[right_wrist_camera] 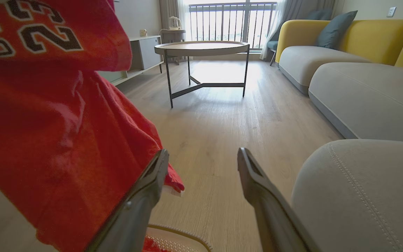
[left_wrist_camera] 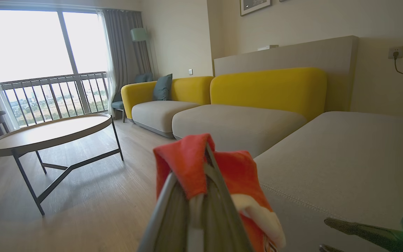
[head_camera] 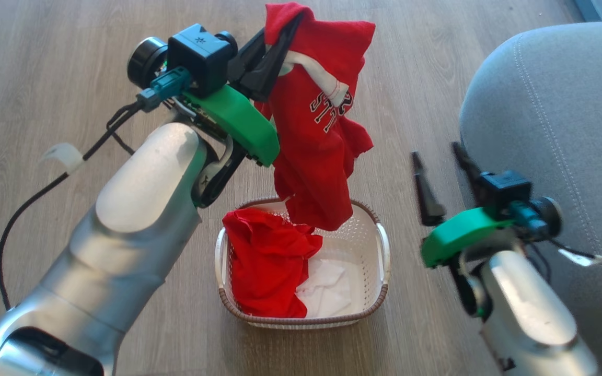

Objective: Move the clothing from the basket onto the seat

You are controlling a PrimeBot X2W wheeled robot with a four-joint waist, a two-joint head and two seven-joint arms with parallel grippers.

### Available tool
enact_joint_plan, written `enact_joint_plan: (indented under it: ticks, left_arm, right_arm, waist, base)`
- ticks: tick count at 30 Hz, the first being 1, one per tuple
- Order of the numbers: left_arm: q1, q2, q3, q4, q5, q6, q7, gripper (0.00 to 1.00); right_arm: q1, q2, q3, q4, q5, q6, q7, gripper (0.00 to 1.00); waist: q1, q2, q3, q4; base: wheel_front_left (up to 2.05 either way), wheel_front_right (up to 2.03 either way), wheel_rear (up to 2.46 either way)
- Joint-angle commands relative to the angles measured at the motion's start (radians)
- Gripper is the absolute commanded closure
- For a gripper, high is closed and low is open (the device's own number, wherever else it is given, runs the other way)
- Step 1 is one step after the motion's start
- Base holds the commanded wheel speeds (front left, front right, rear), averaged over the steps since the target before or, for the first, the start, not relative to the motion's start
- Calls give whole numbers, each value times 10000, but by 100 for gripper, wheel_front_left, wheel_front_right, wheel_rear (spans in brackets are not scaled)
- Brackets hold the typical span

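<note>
Where sunlit, plank floor (right_wrist_camera: 208, 115) beside seat (right_wrist_camera: 362, 196)

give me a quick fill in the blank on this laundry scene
The left gripper is shut on a ____ garment above the basket.
The right gripper is ____, holding nothing.
A ____ cloth lies in the basket beside more red clothing.
In the head view the grey seat is to the basket's ____.
Missing: red; open; white; right.

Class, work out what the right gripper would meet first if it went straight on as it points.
Probably bare floor, short of the round table. The right gripper aims between the shirt and the seat; depth unclear.
</note>
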Motion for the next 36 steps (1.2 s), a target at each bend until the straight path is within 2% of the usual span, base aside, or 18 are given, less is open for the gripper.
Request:
enact_joint_plan:
  ticks: [1, 10, 20, 24, 36]
  left_arm:
    - [-625, 137, 272, -329, 36, -63, -51, 100]
    - [-528, 16, -31, -236, -52, -63, -51, 100]
    - [-442, -160, -203, -205, -127, -63, -51, 100]
    - [-466, -212, -263, -219, -175, -63, -51, 100]
    - [-371, -373, -471, -320, -314, -63, -51, 100]
  right_arm:
    - [-438, 189, 488, -485, 114, 71, -49, 0]
    - [-1071, 423, 2670, -1151, 648, 71, -49, 0]
    - [-1613, 454, 3928, -1121, 933, 71, -49, 0]
    - [-1837, 455, 4046, -846, 775, 71, -49, 0]
    - [-2275, 456, 3936, 974, 465, 71, -49, 0]
  waist:
    - [1, -1, -26, 30]
    - [1, -1, -59, 164]
    - [1, -1, -79, 292]
    - [1, -1, -61, 359]
    - [1, -1, -165, 634]
  base:
    - [0, 0, 0]
    - [0, 0, 0]
    - [0, 0, 0]
    - [0, 0, 0]
    - [0, 0, 0]
